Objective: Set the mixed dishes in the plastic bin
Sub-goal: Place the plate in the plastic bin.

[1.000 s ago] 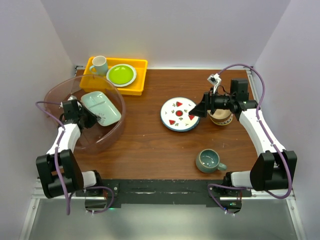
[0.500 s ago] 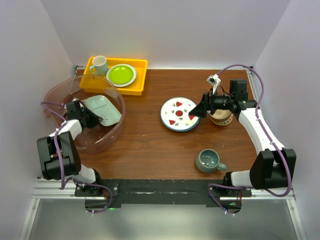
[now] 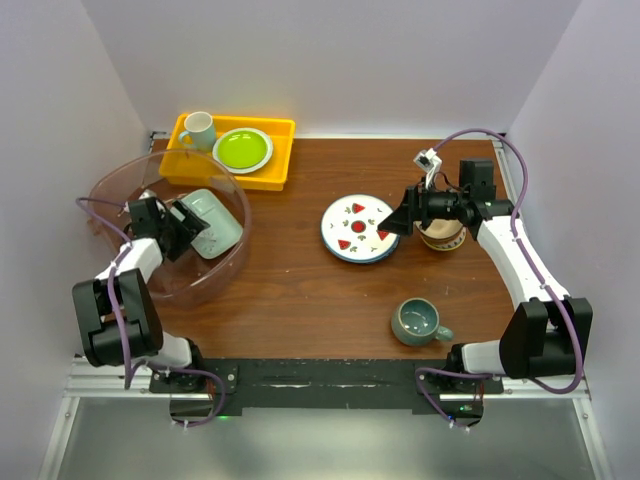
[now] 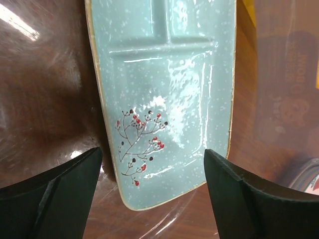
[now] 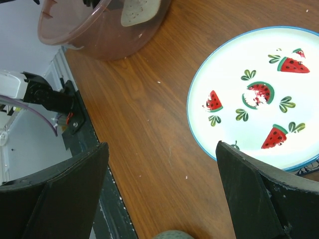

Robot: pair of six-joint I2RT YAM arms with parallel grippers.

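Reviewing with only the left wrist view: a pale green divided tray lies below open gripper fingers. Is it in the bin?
Observer: Yes. From above, the tray lies inside the plastic bin, under the left gripper.
Operator: Which dishes are outside it?
Observer: A watermelon plate, a teal mug and a cream-tan bowl sit on the table.
Operator: And the right gripper?
Observer: The right gripper is open, hovering over the plate's right edge.
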